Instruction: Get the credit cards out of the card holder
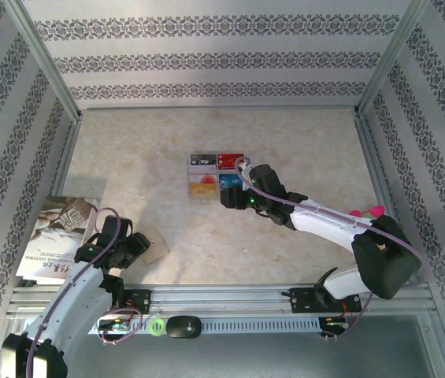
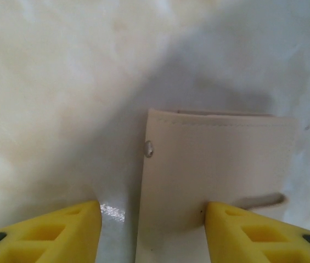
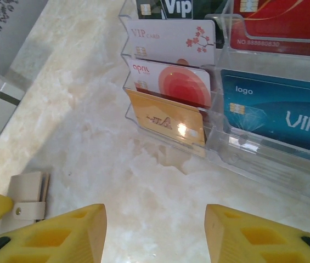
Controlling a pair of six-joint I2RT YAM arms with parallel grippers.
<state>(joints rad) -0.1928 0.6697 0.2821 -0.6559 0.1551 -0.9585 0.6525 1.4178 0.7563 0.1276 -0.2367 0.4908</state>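
Observation:
The card holder [image 1: 156,246] is a small tan wallet lying folded shut on the table at the near left. In the left wrist view the card holder [image 2: 215,170] shows a metal snap stud on its left edge. My left gripper [image 2: 153,230] stands open over its near end: the left finger is clear of the left edge, and the right finger sits against its face. No credit cards show in it. From above, the left gripper [image 1: 142,246] is just left of the holder. My right gripper [image 3: 155,233] is open over bare table, nothing between its fingers. The card holder [image 3: 28,194] lies far to its left.
A clear rack [image 3: 264,159] of colourful cards [image 1: 216,175] stands mid-table, just beyond the right gripper [image 1: 231,197]. A printed booklet [image 1: 57,236] lies at the left wall beside the left arm. Patterned walls close in three sides.

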